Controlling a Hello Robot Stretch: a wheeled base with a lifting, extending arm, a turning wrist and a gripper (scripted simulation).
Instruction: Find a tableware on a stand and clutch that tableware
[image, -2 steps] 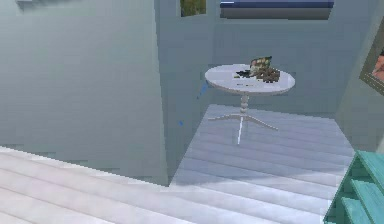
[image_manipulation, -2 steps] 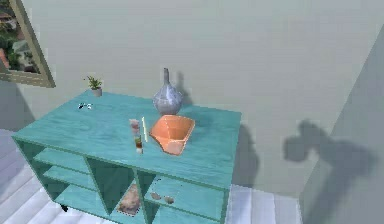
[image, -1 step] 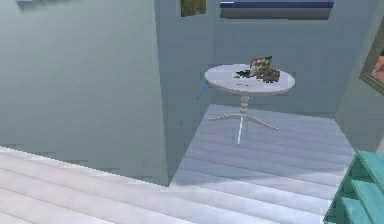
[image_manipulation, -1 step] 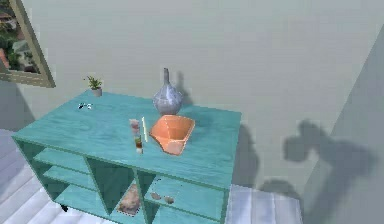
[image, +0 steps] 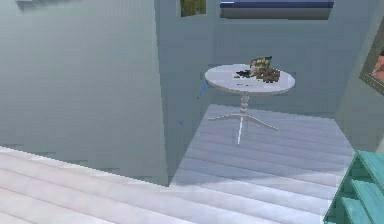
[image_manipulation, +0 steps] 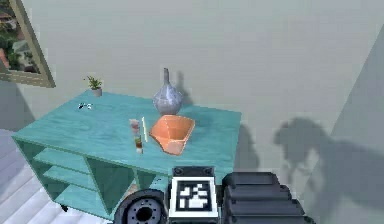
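A teal stand with open shelves fills the arm side view's lower left. On its top sit an orange bowl, a grey vase behind it, and a small potted plant at the far left corner. Two small thin upright things stand just left of the bowl. My gripper shows as a dark round body at the bottom edge, left of a white marked square. Its far end is not clear against the stand, so I cannot tell whether it holds anything.
In the forward view a white round pedestal table carries small dark bits and a brownish thing. A grey wall corner juts out at the left. The teal stand's end shows at the lower right. A framed picture hangs nearby.
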